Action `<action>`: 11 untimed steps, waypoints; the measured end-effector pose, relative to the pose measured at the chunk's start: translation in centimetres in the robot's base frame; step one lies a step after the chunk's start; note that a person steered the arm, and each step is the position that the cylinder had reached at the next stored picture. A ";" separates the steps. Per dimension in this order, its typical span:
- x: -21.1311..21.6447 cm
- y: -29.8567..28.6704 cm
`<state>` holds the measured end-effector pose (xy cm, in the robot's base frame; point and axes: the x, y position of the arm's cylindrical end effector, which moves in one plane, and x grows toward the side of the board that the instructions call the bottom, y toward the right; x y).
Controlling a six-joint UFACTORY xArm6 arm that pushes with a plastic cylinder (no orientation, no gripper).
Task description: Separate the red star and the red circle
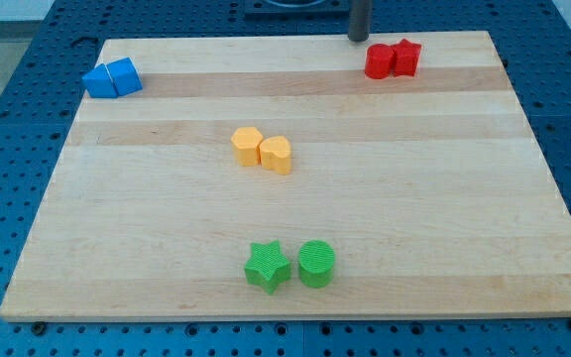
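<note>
While my tip (359,38) sits just upper-left of touching red circle (379,61) and red star (405,57), both hug worktop (444,198) top edge; no fingers on rod.

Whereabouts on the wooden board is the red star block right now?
The red star block sits near the view's top right of the wooden board, touching the red circle block on its left, with my tip just beyond them.

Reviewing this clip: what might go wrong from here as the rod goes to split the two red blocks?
1. The red circle and red star touch, so my tip, just up-left of the circle, may push both together.
2. Both sit near the board's top edge; a push that way might slide one off.
</note>
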<state>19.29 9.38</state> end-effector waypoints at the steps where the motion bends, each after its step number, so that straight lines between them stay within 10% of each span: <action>1: -0.1 0.3; 3: -0.1 6.9; 11: 3.8 1.6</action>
